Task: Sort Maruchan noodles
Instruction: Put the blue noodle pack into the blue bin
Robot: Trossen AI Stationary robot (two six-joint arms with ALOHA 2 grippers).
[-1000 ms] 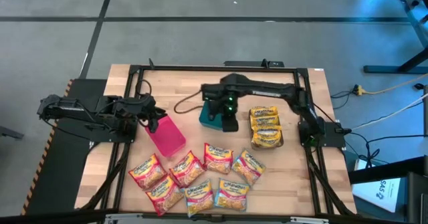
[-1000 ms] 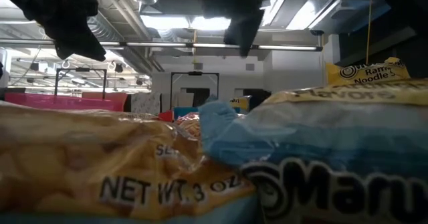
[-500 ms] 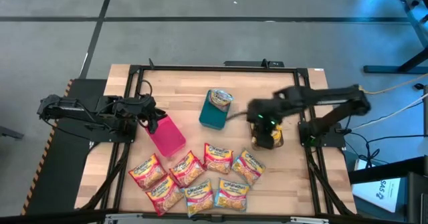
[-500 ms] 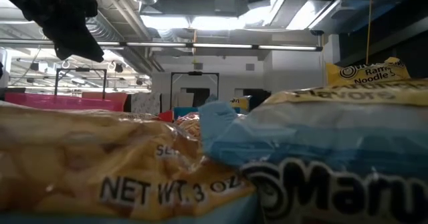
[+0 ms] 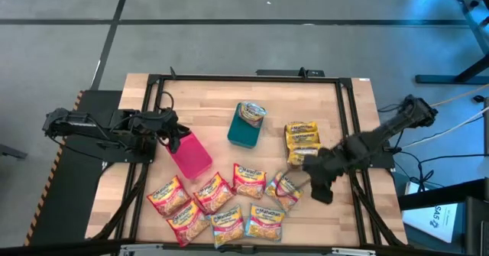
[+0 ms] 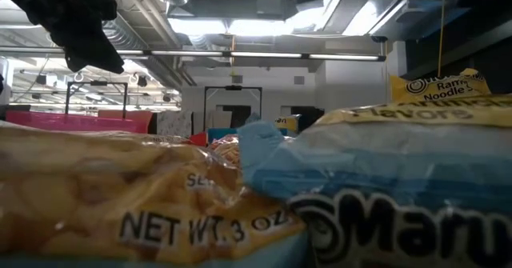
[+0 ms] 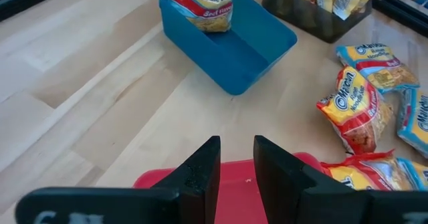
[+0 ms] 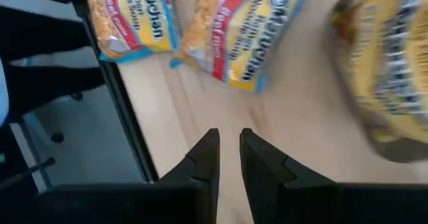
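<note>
Right gripper, jaws narrow and empty, hovers well above loose crinkly red-and-yellow noodle packets.

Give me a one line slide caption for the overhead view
Right gripper hovers beside loose Maruchan noodles; one packet sits in the teal bin; left gripper waits above the pink bin.

Seven loose noodle packets lie at the bench's six o'clock. Three bins: a pink bin, a teal bin holding one packet, and a dark bin holding three yellow packets.
</note>
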